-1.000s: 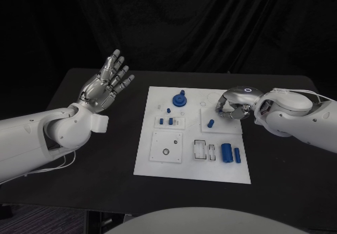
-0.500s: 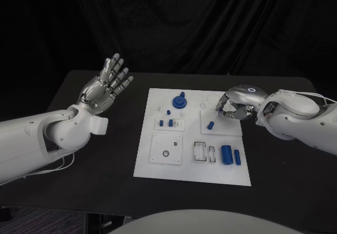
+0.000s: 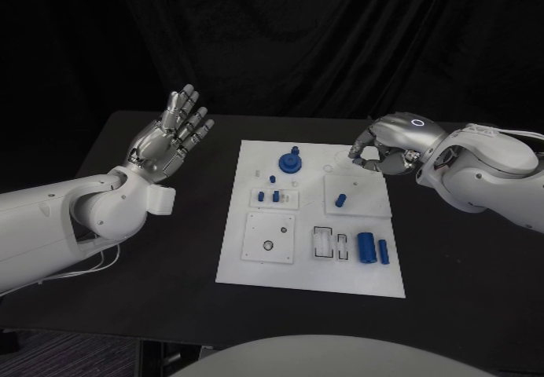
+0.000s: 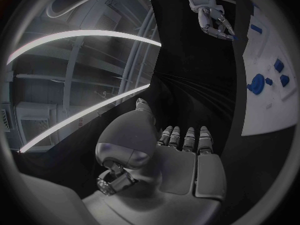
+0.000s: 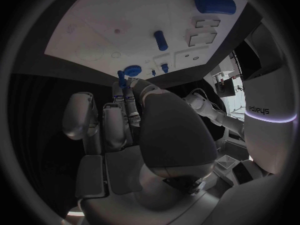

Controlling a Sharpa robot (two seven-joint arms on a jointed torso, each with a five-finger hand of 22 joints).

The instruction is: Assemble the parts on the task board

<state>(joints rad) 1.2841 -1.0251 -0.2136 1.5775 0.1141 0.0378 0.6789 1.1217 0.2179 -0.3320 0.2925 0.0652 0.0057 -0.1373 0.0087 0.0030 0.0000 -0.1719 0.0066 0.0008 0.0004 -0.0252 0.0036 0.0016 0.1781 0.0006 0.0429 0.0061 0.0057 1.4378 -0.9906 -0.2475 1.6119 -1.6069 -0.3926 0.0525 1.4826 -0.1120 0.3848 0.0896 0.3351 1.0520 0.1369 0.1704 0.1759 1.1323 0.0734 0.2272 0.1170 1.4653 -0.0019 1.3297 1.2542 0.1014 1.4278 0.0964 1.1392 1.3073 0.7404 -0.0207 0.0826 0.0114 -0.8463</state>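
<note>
Task board (image 3: pixel 312 271): white rectangular plate, long axis running away from the robot, lying flat on the black worktop (image 3: pixel 136 259) between the two hands. Surface carries raised square sub-plates and outlined recesses. Parts, all blue: a round gear-like disc with a short upright peg (image 3: pixel 290 162) at the far end, just inward of the right hand; small pegs (image 3: pixel 267 195) standing in a sub-plate below it; one short peg (image 3: pixel 340 202) tilted on the sub-plate just beneath the right hand; a thick cylinder (image 3: pixel 366 246) and a slim pin (image 3: pixel 384 251) lying side by side nearer the robot, both with long axes parallel to the board's length. No legible writing on board or parts; the right wrist view shows faint lettering on the white arm, too small to read surely. Left hand (image 3: pixel 170 140): raised well to the side of the board, fingers straight and apart, holding nothing. Right hand (image 3: pixel 381 155): above the board's far right corner, fingers curled inward; whether anything is pinched cannot be told.
</note>
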